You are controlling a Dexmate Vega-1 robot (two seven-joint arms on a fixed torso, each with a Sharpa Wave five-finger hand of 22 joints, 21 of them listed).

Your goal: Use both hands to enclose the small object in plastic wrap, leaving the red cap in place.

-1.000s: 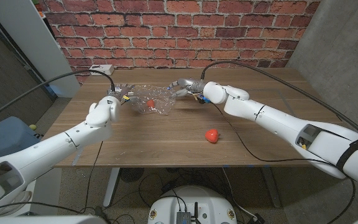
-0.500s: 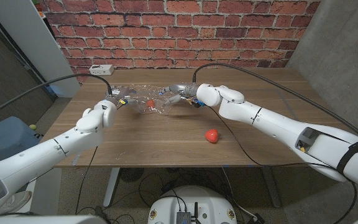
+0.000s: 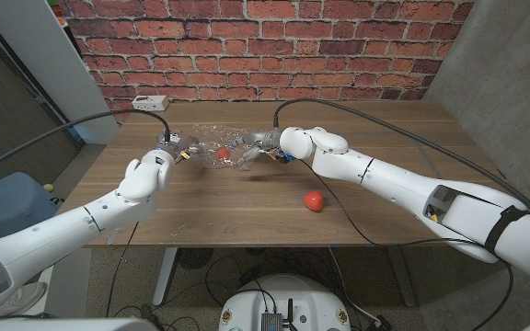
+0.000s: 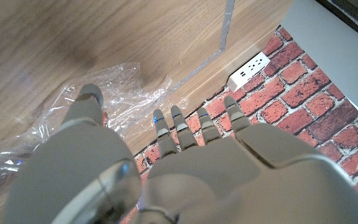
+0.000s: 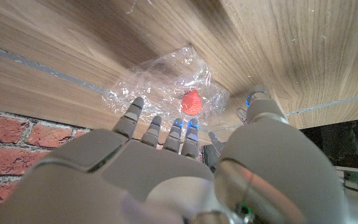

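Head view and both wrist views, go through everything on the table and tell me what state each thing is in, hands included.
plastic wrap: crumpled, bunched between the two hands near the table's far edge
small red object: lying inside the wrap
red cap: loose on the bare table, apart from the wrap
left hand: at the wrap's left end, grip unclear
right hand: at the wrap's right end, grip unclear
power strip: lying at the table's far left corner

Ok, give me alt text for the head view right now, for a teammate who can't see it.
Both robot hands, left hand and right hand, meet a crumpled sheet of plastic wrap at its two ends, at the wooden table's far side, with a small red object inside it. A red cap sits apart, nearer the robot.
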